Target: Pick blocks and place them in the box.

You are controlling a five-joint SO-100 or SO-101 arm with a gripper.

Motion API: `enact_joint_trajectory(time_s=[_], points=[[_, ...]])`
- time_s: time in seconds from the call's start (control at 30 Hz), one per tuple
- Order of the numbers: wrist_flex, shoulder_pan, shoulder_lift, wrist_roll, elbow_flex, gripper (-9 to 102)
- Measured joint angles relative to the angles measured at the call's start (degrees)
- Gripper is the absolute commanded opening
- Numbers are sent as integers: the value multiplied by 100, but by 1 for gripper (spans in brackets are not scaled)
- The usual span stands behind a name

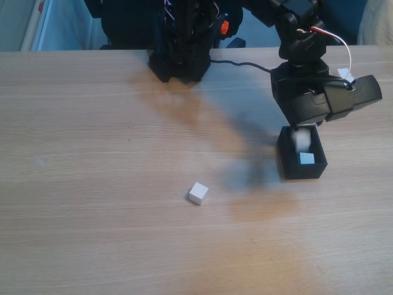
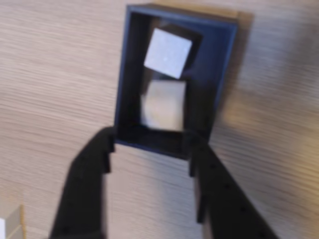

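Observation:
The black box (image 1: 302,171) stands at the table's right in the fixed view. One white block (image 1: 306,158) rests on its floor, and a second, blurred block (image 1: 301,139) is at the box's mouth. My gripper (image 1: 299,126) hangs directly above the box. In the wrist view the box (image 2: 225,64) holds a sharp block (image 2: 168,52) and a blurred block (image 2: 163,105) nearer my gripper (image 2: 149,148). The gripper is open, its fingers (image 2: 84,184) a little apart with nothing between them. Another white block (image 1: 198,193) lies loose on the table, left of the box.
The arm's black base (image 1: 181,43) sits at the table's far edge, with a cable trailing right. A small white piece (image 1: 345,74) shows behind the gripper's camera mount. Bare wood stretches across the left and front of the table (image 1: 92,184).

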Motion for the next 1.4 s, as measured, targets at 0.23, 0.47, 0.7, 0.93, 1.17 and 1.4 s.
enact_joint_trajectory(time_s=[0.23,0.47,0.7,0.93,1.17,1.4], points=[[220,193,35,-105,0,7],[229,1301,976,-800,1230,9],[299,2531,1802,-1485,2320,18],[-290,3375,1898,-1898,2742,27],[-914,3621,1239,-2171,2663,27],[-1450,3823,272,-2118,2004,26]])
